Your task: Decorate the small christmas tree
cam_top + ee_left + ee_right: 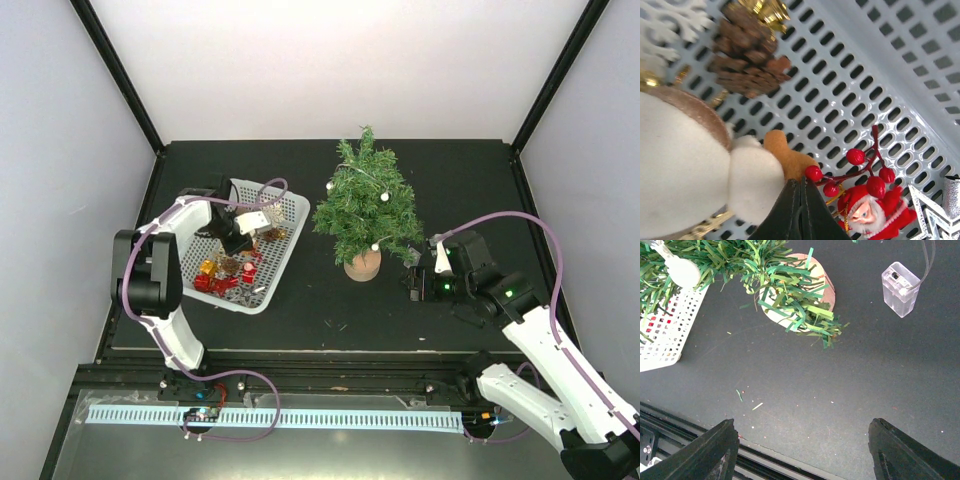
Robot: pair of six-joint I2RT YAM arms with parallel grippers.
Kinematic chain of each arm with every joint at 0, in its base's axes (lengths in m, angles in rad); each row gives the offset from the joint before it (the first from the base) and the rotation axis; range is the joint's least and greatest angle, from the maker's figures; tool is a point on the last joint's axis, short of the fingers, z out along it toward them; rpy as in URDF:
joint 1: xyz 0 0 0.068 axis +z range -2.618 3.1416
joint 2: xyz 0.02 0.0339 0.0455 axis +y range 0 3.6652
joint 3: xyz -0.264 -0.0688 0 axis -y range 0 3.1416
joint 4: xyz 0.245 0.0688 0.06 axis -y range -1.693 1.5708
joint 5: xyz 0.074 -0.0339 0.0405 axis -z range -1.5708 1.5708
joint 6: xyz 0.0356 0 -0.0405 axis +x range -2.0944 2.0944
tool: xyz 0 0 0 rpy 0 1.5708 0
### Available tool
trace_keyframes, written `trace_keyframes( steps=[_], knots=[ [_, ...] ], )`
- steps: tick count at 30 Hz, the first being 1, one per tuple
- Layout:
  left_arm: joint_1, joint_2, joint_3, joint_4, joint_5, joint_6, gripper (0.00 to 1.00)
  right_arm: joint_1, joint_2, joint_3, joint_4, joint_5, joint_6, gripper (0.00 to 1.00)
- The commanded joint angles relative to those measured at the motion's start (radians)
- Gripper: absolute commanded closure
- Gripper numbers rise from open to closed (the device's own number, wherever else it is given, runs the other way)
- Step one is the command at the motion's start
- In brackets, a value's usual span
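So, from above, the small christmas tree (pixel 365 205) stands mid-table beside the white basket (pixel 297 222), wearing only a few white bulbs. Your left gripper (pixel 243 232) reaches into the basket, and the right gripper (pixel 415 280) hovers near the tree's base. At the left wrist, the fingers (pixel 789 212) are pinched together beside a berry sprig (pixel 860 170) and a Santa (pixel 867 215); you cannot tell whether they hold anything. At the right wrist, the fingers (pixel 710 452) gape wide over bare table, so nearly all the hanging looks left to do.

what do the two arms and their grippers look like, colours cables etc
The left arm and right arm have smooth white shell links with rounded black joints. A thin purple cable loops along each. Small green lights glow on the right arm's black wrist. The left gripper has dark, tapered fingers; the right gripper has broad black fingers.
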Motion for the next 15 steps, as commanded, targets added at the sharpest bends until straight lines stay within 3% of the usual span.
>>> trace_keyframes(
  steps=[1, 10, 15],
  knots=[
    [0.015, -0.062, 0.073, -0.039, 0.033, 0.013, 0.98, 0.002, -0.014, -0.014, 0.024, -0.005, 0.018, 0.28],
    [0.025, -0.069, 0.071, -0.043, 0.062, 0.009, 0.98, 0.002, -0.015, -0.024, 0.033, -0.006, 0.023, 0.28],
    [0.043, -0.072, 0.067, 0.051, 0.016, -0.052, 0.99, 0.002, -0.014, -0.028, 0.036, -0.005, 0.025, 0.28]
  ],
)
